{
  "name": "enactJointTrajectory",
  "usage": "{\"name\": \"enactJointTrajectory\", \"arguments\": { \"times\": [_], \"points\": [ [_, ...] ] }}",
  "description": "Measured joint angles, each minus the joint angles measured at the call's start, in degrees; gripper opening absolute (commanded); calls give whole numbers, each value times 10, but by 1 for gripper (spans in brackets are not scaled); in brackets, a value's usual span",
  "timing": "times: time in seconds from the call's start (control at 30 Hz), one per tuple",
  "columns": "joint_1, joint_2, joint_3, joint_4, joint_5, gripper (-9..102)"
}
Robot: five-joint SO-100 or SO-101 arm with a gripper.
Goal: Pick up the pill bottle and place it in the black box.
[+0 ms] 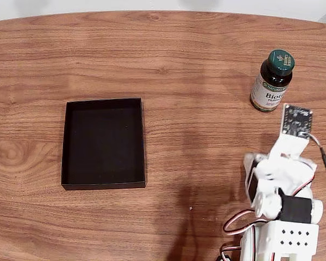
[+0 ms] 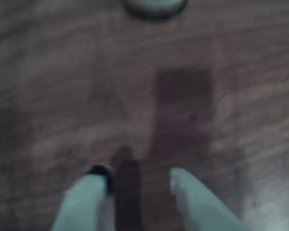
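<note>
Fixed view: the bottle point(image 1: 272, 81) stands upright at upper right on the table point(image 1: 195, 65); the box point(image 1: 104, 143) lies empty at centre left, well apart. Wrist view: the gripper point(image 2: 137, 180), at bottom centre, has its fingers spread and holds nothing; the bottle point(image 2: 155, 6) shows blurred at the top edge. Judged rigid, light, smooth-sided and easily toppled; best grasped across the labelled body below the ribbed cap.

- The white arm point(image 1: 282, 179) sat folded at the fixed view's lower right.
- In the blurred wrist view, the gripper point(image 2: 137, 180) hung with its fingers point(image 2: 86, 202) parted, holding nothing.
</note>
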Motion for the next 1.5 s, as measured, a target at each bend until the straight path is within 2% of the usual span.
{"name": "enactJointTrajectory", "arguments": {
  "times": [0.7,1.13,1.5],
  "points": [
    [95,-279,0,-448,0,34],
    [91,-482,-55,-578,7,40],
    [81,-708,-172,-711,-4,41]
  ]
}}
